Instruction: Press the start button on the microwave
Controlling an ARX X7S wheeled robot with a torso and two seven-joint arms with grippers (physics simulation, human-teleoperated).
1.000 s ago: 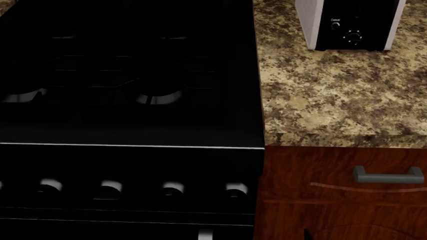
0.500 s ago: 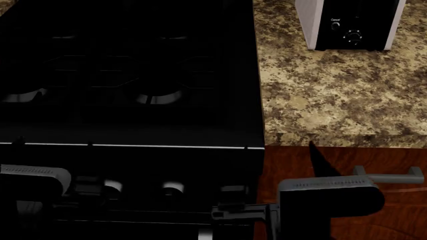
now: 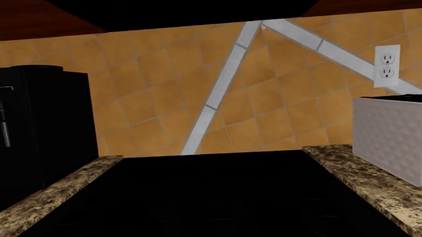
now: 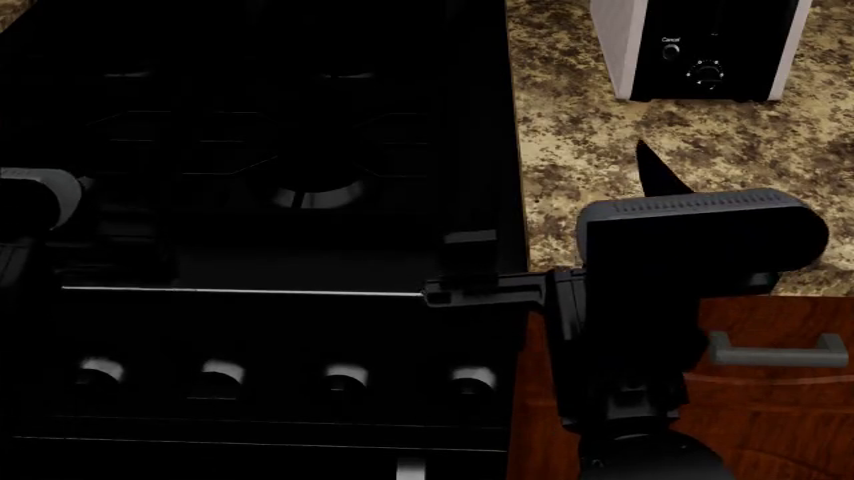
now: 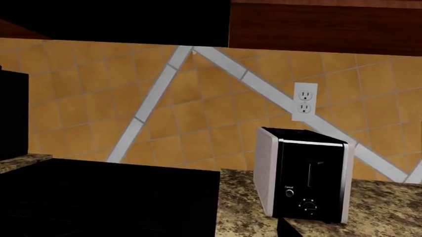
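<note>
Here: toaster [image 4: 705, 50] upright on counter [image 4: 641, 200], beside stove [image 4: 267, 150].

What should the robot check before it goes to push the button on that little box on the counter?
1. Box in sight: ok. The toaster stands on the speckled counter, black front facing the robot.
2. Start button found: cannot tell. Only a "Cancel" label and round controls show; no start label is readable.
3. Path free: ok. Bare counter lies between the right arm and the box.
4. Near enough to press: not ok. The right arm is well short of the front panel.
5. Right gripper shut for poking: cannot tell. Only a dark tip shows.
6. Left arm clear: ok. It is over the stove, far aside.
</note>
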